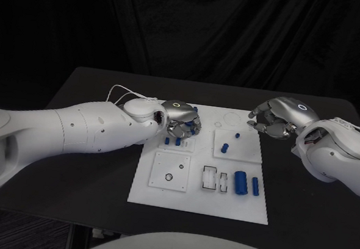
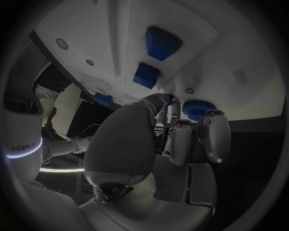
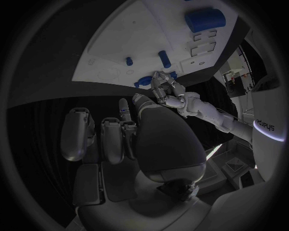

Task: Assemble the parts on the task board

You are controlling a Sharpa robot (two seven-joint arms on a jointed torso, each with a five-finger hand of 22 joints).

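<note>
The white task board (image 1: pixel 191 193) lies in the middle of the table. My left hand (image 1: pixel 180 121) hangs over its far left corner, fingers (image 2: pixel 214 132) curled down around a blue round part (image 2: pixel 195 108) seated near the board's edge. Two small blue parts (image 1: pixel 172 141) stand just in front of that hand. A small blue peg (image 1: pixel 226 147) stands mid-board, and a thick blue cylinder (image 1: pixel 240 182) and a thinner one (image 1: pixel 255 185) lie at the near right. My right hand (image 1: pixel 274 120) hovers off the board's far right corner, fingers (image 3: pixel 78 134) loosely apart and holding nothing.
The board (image 3: pixel 114 53) has a square plate with holes (image 1: pixel 170 171) at the near left and white slotted frames (image 1: pixel 215 179) beside the cylinders. Bare black table (image 1: pixel 310 220) surrounds the board. My left arm (image 1: pixel 72 133) crosses the table's left side.
</note>
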